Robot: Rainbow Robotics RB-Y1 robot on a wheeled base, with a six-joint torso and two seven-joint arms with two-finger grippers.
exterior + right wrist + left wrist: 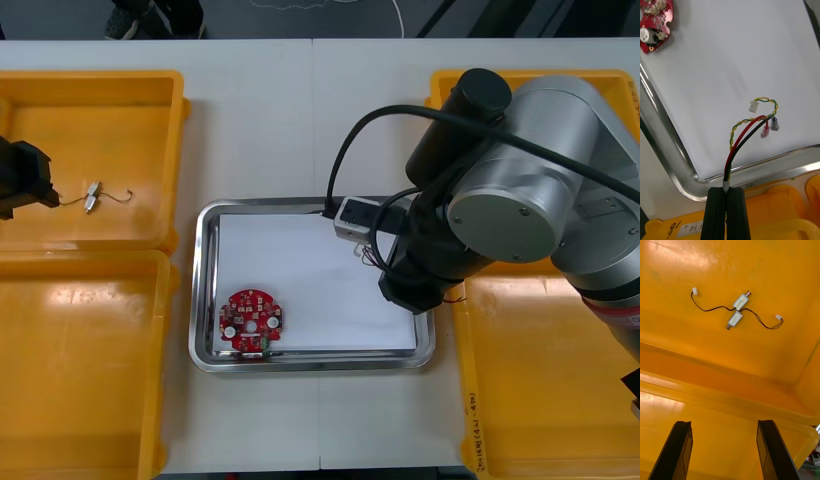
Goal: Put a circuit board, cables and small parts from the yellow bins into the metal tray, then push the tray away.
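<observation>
Fig.: R gripper (727,192) at right edge of tray (205,290), by its near-right corner, clenched on cable bundle (752,120) (red, black, twisted yellow-green wires). Free ends reach over tray's white inside. Circuit board (252,322) lies in tray's near-left corner. L gripper (724,425) released, fingers apart, at left edge of far-left yellow bin (90,110). Two small metal parts (93,197) w/ thin black leads lie on bin floor.

A circuit board (251,322) lies in the tray's (205,290) near-left corner, the right arm (520,190) over its right side. Small metal parts (93,197) lie in the far-left bin (120,110).
</observation>
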